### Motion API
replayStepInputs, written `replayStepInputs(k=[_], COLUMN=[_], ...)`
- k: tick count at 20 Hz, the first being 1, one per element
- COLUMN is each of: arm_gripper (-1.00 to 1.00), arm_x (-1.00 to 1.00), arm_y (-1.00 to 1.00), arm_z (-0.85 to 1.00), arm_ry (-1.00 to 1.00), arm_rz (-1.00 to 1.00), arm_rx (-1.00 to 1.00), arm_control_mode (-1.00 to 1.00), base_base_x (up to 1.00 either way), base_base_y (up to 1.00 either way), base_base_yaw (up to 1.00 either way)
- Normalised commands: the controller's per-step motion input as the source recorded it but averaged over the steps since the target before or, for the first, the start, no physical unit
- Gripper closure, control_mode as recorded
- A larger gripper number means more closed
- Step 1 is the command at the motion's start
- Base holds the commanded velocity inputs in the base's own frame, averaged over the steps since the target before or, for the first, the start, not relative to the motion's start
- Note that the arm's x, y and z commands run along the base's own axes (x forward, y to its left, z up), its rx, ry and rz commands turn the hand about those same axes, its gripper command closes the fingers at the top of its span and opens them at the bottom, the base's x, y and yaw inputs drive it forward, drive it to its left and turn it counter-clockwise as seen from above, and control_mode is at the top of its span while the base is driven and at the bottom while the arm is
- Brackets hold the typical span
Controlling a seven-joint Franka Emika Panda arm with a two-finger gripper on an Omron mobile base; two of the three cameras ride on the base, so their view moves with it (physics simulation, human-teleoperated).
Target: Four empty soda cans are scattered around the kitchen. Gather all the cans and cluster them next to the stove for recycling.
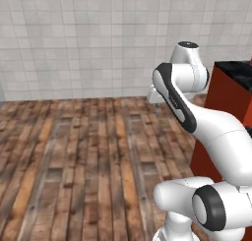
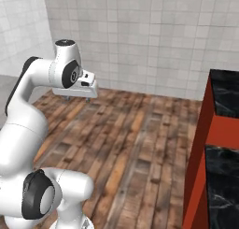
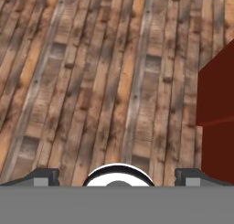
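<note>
Kitchen floor [image 3: 91, 72] beneath open claw [image 3: 117, 175] (empty).

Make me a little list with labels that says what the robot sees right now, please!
floor: brown wood planks
wall: white tiles
cabinet: red, at the arm's right, with a black marbled top
arm: white with dark joints, folded above the floor
gripper: open, nothing between its fingertips, pointing down at the planks
soda cans: none to be seen
stove: none to be seen
</note>
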Motion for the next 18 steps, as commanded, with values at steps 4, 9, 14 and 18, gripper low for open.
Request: replayStepInputs(k=[4, 9, 14, 18], arm_gripper=[-1.0, -1.0, -1.0, -1.0], arm_x=[0.0, 0.0, 0.0, 0.0], arm_y=[0.0, 0.0, 0.0, 0.0], arm_z=[0.0, 0.0, 0.0, 0.0], arm_ry=[0.0, 0.0, 0.0, 0.0], arm_rz=[0.0, 0.0, 0.0, 0.0], arm_rx=[0.0, 0.0, 0.0, 0.0], arm_control_mode=[1.0, 1.0, 1.0, 1.0], base_base_x=[0.59, 0.51, 0.47, 0.47], base_base_y=[0.0, 0.0, 0.0, 0.03], base_base_yaw=[-0.11, -0.27, -0.38, -0.42])
